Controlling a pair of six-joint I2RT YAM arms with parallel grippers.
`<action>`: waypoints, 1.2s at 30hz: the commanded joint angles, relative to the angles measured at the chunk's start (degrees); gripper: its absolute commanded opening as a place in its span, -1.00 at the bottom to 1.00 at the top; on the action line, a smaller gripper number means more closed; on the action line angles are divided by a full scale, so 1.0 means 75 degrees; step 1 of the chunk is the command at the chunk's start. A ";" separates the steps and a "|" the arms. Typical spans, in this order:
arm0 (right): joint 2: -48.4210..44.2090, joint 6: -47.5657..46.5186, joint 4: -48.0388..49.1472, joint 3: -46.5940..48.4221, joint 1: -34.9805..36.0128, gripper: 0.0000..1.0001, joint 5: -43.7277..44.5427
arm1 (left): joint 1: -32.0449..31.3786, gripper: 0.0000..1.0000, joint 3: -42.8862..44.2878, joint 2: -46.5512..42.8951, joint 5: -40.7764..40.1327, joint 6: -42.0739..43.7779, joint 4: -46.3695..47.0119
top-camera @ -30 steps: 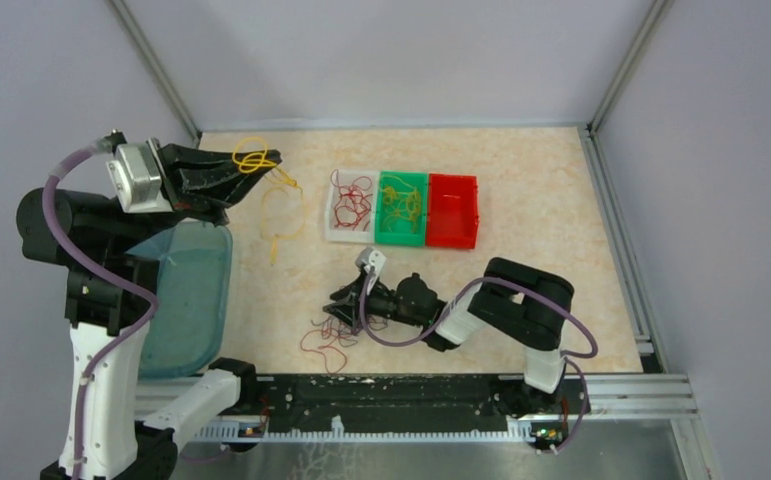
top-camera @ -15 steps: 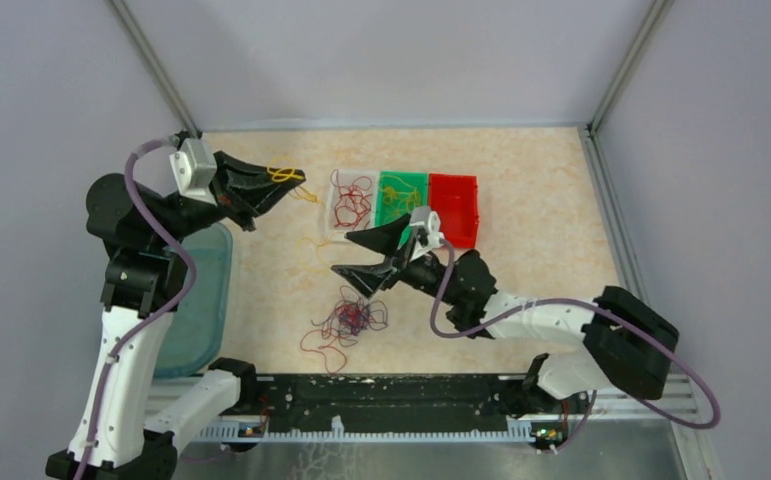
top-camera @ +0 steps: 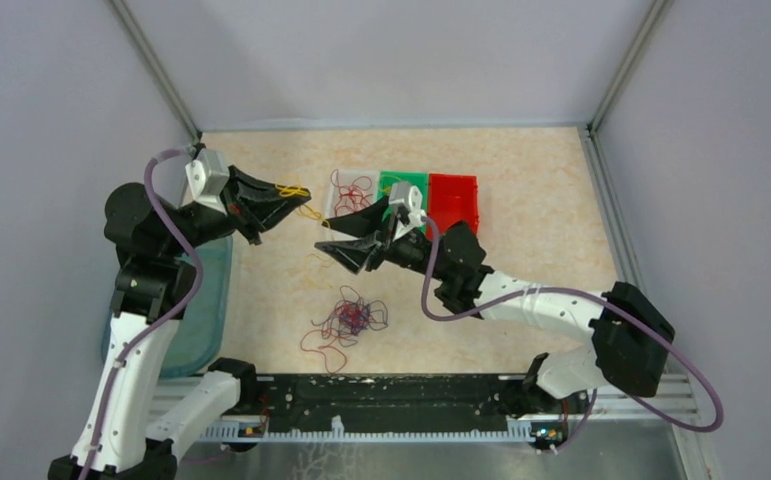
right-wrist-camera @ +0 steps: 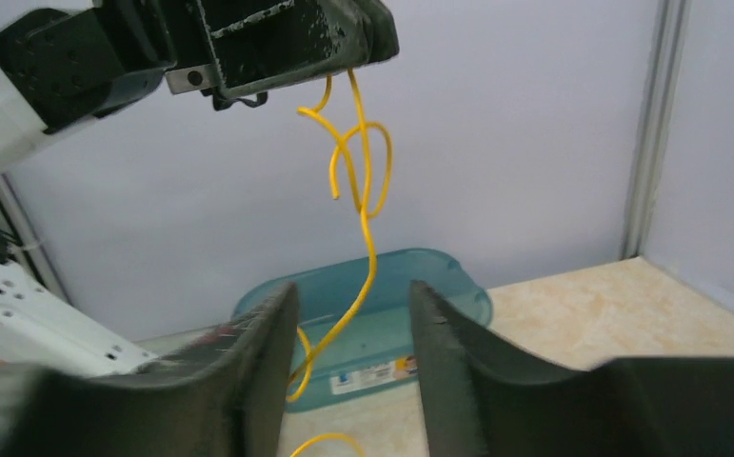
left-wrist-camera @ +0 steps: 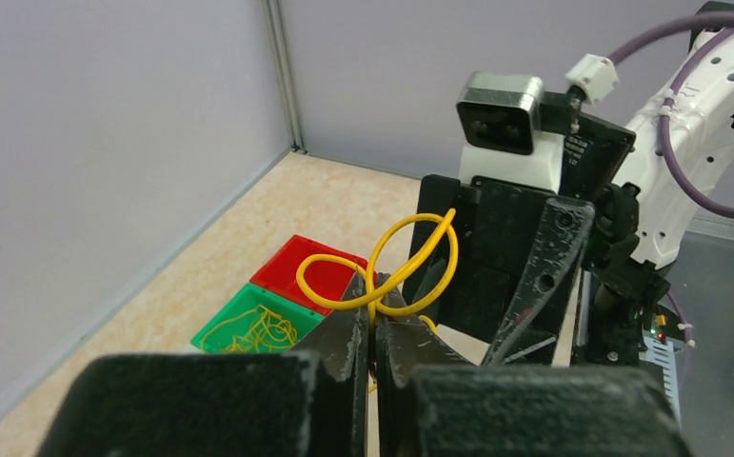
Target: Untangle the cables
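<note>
A: Containers at the back of the bench (top-camera: 541, 200)?
B: One white tray (top-camera: 331, 195), red cables (top-camera: 356, 190) inside. One green tray (top-camera: 411, 178), yellow cables (left-wrist-camera: 248, 328) inside. One red tray (top-camera: 453, 205) beside it. One teal tub (top-camera: 211, 300), left edge.
A: And the yellow cable (right-wrist-camera: 367, 190)?
B: Pinched in the closed left hand (left-wrist-camera: 374, 319), looped above the fingers (left-wrist-camera: 344, 347). Long axis near vertical, free end pointing down at the bench. The right hand (right-wrist-camera: 353, 295) is spread wide, holding nothing, one finger either side of that hanging length. A tangle of red and purple cables (top-camera: 351, 318) lies on the bench, nearer.

Overhead view, close wrist views sharing yellow cable (right-wrist-camera: 371, 249)
</note>
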 commanded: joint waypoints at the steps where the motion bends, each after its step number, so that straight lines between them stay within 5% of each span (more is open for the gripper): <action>1: 0.0220 0.0048 0.0031 0.0613 -0.0110 -0.30 -0.0254 | 0.0012 -0.99 -0.0198 -0.0232 -0.0003 -0.0081 -0.0191; 4: 0.0147 0.0102 -0.0117 0.0570 -0.0207 -0.88 0.0009 | 0.0014 -0.98 -0.0303 -0.0322 -0.0040 0.0183 -0.0369; 5: 0.0084 0.0095 -0.0181 0.0519 -0.0267 -1.00 0.0158 | 0.0012 -0.83 -0.0352 -0.0340 -0.0095 0.0290 -0.0450; 11: -0.0268 -0.0078 -0.0944 0.0332 -0.0900 -1.00 0.1418 | 0.0012 0.35 -0.0315 -0.0013 -0.0329 0.1737 -0.2284; 16: -0.0271 -0.0130 -0.1249 0.0114 -0.1806 -1.00 0.1723 | 0.0012 0.77 -0.0382 0.0015 -0.0445 0.3171 -0.3421; 21: 0.0214 -0.0260 -0.1885 0.0402 -0.2562 -1.00 0.2222 | 0.0012 1.00 -0.0596 -0.0053 -0.0932 0.4132 -0.4078; 36: 0.2278 -0.0503 -0.1940 0.1134 -0.3447 -1.00 0.3167 | 0.0012 1.00 -0.1156 -0.0370 -0.1661 0.4810 -0.4420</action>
